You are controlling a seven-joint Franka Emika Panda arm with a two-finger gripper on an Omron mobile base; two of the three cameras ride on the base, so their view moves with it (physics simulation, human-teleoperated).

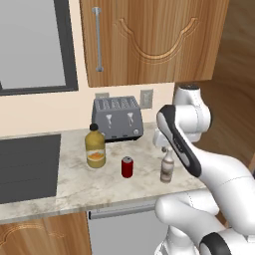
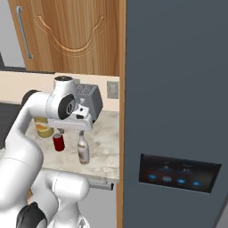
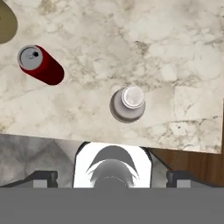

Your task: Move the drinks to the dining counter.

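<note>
The pincer [image 2: 81, 132] hung above and short of the slim brown bottle with a whitish neck [image 3: 127, 104], its fingers [image 3: 46, 177] spread wide and gripping nothing; from the hand view the bottle's cap sat just beyond the midpoint between them. The small red can [image 1: 127, 167] stood at about ten o'clock from that bottle in the hand view, and the large orange-juice bottle with a black cap [image 1: 94, 146] beyond it. All three drinks remained on the beige marble tabletop [image 1: 74, 184] before the grey four-slot toaster [image 1: 117, 118], so none had been carried off; the task seemed barely begun. The juice bottle's label was too blurred to read, and no other writing could be made out.
</note>
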